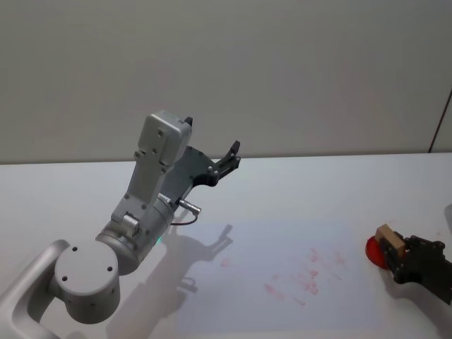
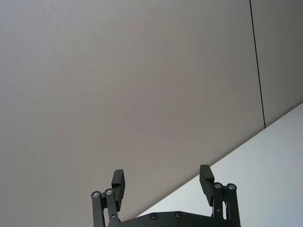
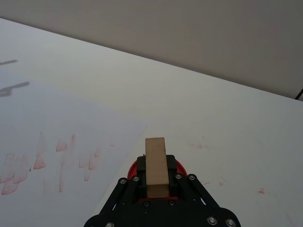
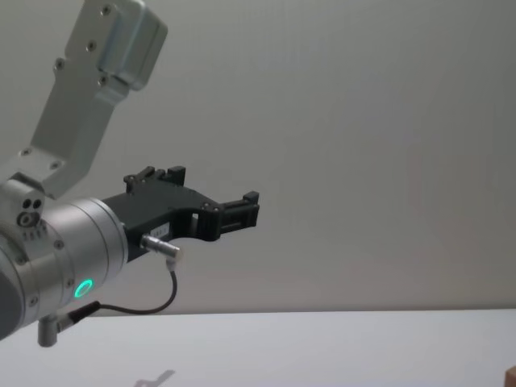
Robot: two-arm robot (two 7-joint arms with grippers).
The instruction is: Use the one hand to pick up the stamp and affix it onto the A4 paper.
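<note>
Right end effector gripping wooden stamp over red ink pad, near-right on table; we are fearing slip, smearing A4 paper. Left end effector hanging wide, raised centre-left.

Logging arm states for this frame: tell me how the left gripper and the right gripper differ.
The left gripper is raised in the air above the table, while the right gripper is low at the table's right side, beside the A4 paper. The left gripper is open and holds nothing; the right gripper is shut on the stamp, which sits on a red ink pad. Both are black.
</note>
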